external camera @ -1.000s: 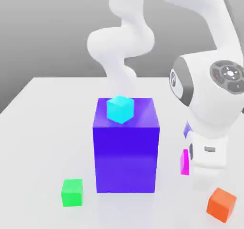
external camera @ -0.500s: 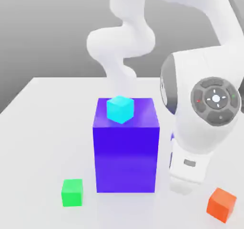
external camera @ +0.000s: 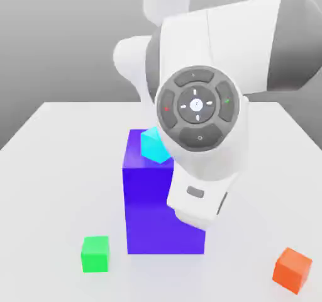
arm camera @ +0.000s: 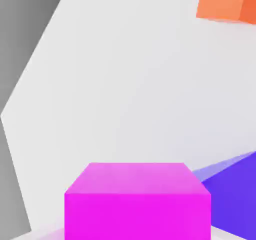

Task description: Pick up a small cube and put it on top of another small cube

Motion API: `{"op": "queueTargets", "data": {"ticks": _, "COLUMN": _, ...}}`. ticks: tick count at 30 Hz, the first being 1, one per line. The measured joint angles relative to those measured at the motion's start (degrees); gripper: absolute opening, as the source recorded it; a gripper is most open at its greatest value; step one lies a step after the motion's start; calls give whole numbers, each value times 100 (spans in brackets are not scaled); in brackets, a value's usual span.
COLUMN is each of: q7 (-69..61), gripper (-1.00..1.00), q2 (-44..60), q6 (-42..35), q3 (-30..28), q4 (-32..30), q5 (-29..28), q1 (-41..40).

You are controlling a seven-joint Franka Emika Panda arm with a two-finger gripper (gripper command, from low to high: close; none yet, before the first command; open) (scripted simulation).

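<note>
The small magenta-pink cube [arm camera: 137,201] sits close under the hand camera, held well above the white table [arm camera: 130,84]. In the exterior view my gripper [external camera: 190,221] hangs in front of the big purple-blue block [external camera: 148,212], and the wrist hides the magenta cube. The gripper is shut on that cube. The small bright green cube [external camera: 95,253] rests on the table at the exterior view's lower left, left of the block and apart from the hand.
A small cyan cube [external camera: 153,146] stands on top of the purple-blue block, partly behind my wrist. A small orange cube [external camera: 292,270] lies near the table's front at the exterior view's right. The block's corner [arm camera: 235,184] shows beside the magenta cube.
The hand has swung from the exterior view's right toward the left and up, now in front of the purple-blue block. The magenta cube has left its spot on the table.
</note>
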Motion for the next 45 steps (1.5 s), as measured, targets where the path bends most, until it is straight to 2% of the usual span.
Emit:
{"op": "queueTargets", "data": {"ticks": 4, "q7": -126, "gripper": -100, "q2": -90, "q6": -569, "q3": -167, "q4": 282, "q5": -30, "q1": -242}}
{"op": "queueTargets", "data": {"ticks": 7, "q7": -805, "gripper": -100, "q2": -64, "q6": -591, "q3": -245, "q4": 122, "q5": -321, "q1": -430}}
{"op": "queueTargets", "data": {"ticks": 13, "q7": -2369, "gripper": -100, "q2": -201, "q6": -177, "q3": -385, "q4": -431, "q5": -984, "q1": -795}}
{"op": "queueTargets", "data": {"ticks": 20, "q7": -3943, "gripper": -100, "q2": -768, "q6": 766, "q3": -686, "q4": -1163, "q5": -1619, "q1": -1206}}
{"op": "queueTargets", "data": {"ticks": 30, "q7": -6347, "gripper": -100, "q2": -966, "q6": 3405, "q3": -648, "q4": -2571, "q5": -1994, "q1": -1396}}
{"op": "queueTargets", "data": {"ticks": 36, "q7": -7823, "gripper": -100, "q2": -1077, "q6": 5225, "q3": -517, "q4": -3392, "q5": -1887, "q1": -1339}}
{"op": "queueTargets", "data": {"ticks": 40, "q7": -8874, "gripper": -100, "q2": -1209, "q6": 6469, "q3": -395, "q4": -3902, "q5": -1610, "q1": -1242}}
{"op": "queueTargets", "data": {"ticks": 43, "q7": -9033, "gripper": -100, "q2": -1496, "q6": 7310, "q3": -483, "q4": -4239, "q5": -1822, "q1": -1332}}
{"op": "queueTargets", "data": {"ticks": 45, "q7": -9138, "gripper": -100, "q2": -1303, "q6": 7791, "q3": -466, "q4": -4312, "q5": -1727, "q1": -1418}}
